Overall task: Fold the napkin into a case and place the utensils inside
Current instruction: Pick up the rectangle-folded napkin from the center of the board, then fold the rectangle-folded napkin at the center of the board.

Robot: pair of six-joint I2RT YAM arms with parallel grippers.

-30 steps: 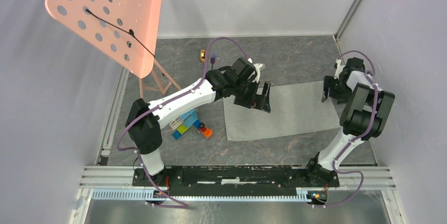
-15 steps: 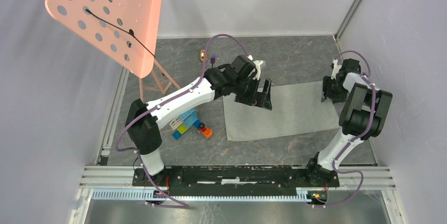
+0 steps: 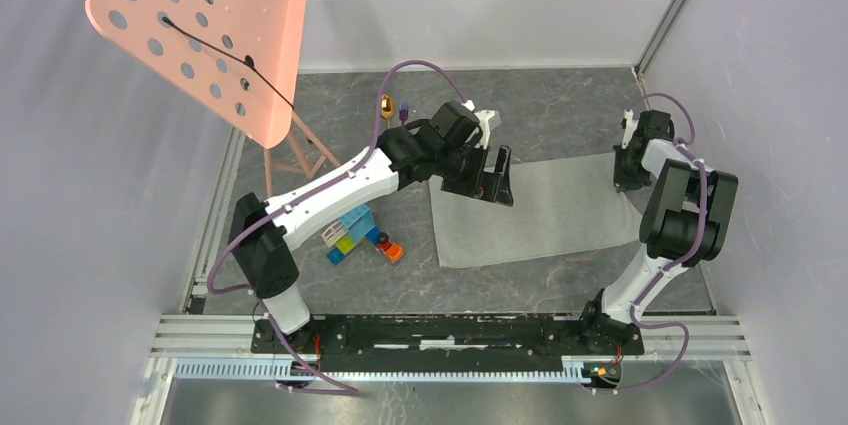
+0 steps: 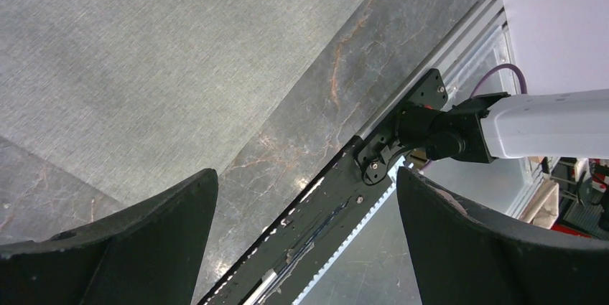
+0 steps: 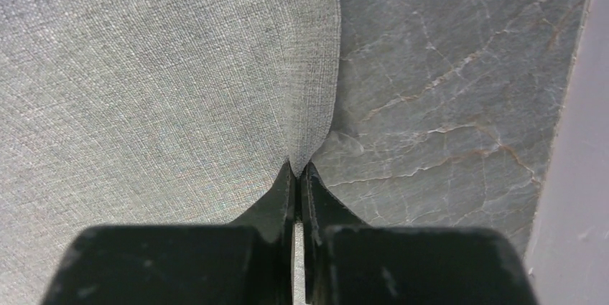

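The grey-green napkin (image 3: 545,210) lies spread flat on the marble table. My right gripper (image 3: 626,163) is at its far right corner, and in the right wrist view the right gripper (image 5: 298,170) is shut on a pinched-up edge of the napkin (image 5: 143,90). My left gripper (image 3: 490,183) hovers open over the far left corner; in the left wrist view the left gripper (image 4: 305,240) has nothing between its fingers, with the napkin (image 4: 143,54) below. The gold spoon (image 3: 385,103) and the purple fork (image 3: 403,110) lie at the back, beyond the left arm.
A pink perforated stand (image 3: 200,25) rises at the left. Colourful toy blocks (image 3: 360,235) sit left of the napkin, under the left arm. Walls close in on the left, back and right, and the arms' black mounting rail (image 3: 450,330) runs along the near edge.
The right gripper has closed onto the napkin's far right corner and stayed almost in place. The left arm has risen slightly, still open.
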